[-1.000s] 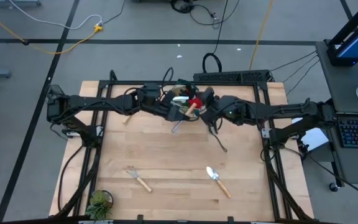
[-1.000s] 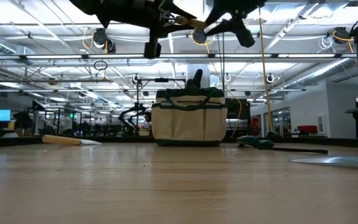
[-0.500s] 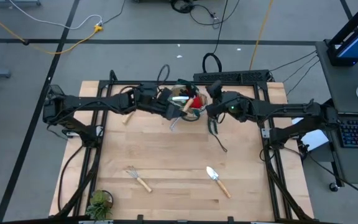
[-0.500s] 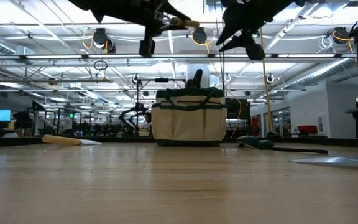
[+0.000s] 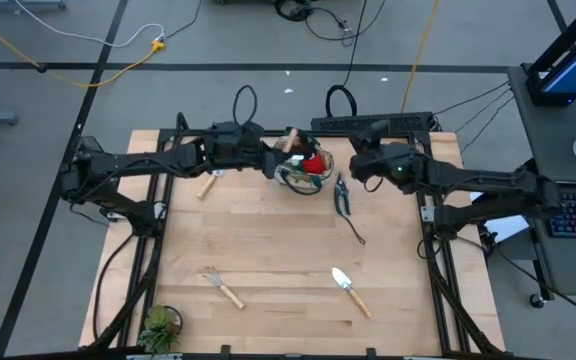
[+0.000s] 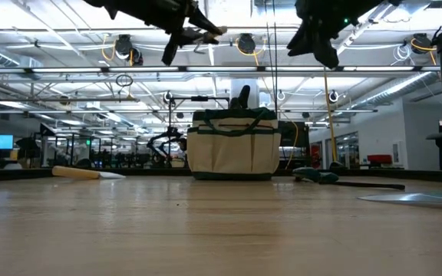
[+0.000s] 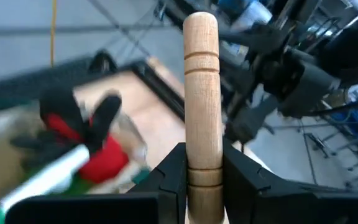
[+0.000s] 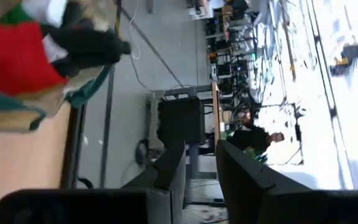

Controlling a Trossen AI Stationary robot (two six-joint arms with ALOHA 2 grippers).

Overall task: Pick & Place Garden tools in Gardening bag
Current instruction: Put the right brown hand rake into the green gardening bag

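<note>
The tan-olive gardening bag (image 5: 308,178) stands at the far middle of the table, with the red-and-black item (image 7: 82,134) inside; it also shows in the low view (image 6: 232,149). My left gripper (image 5: 271,158) is high above the table just left of the bag, shut on a tool's wooden handle (image 7: 202,81); the tool's metal end is hidden. My right gripper (image 5: 360,165) hangs open and empty right of the bag, also high up (image 6: 317,38). Black pruning shears (image 5: 343,195), a fork (image 5: 223,288) and a trowel (image 5: 351,291) lie flat on the table. My left gripper pinches the wooden handle between its two fingers (image 7: 174,171), at the grooved part (image 7: 204,177) away from the rounded free end (image 7: 201,25). The fingers come about level from the table's left, and the handle lies across them, its free end toward the table's far side. The tool is clear of the table (image 6: 206,33).
Another wooden-handled tool (image 5: 206,186) lies left of the bag under my left arm. A small leafy potted plant (image 5: 158,325) stands at the near left corner. The middle of the table top (image 5: 278,240) is bare wood.
My right gripper has drawn back from the bag toward the table's right edge. My left gripper has gone toward the far left with the wooden-handled tool, still shut on it; the tool, which hung slanting over the bag's near side, now points its handle end at the bag's far rim.
</note>
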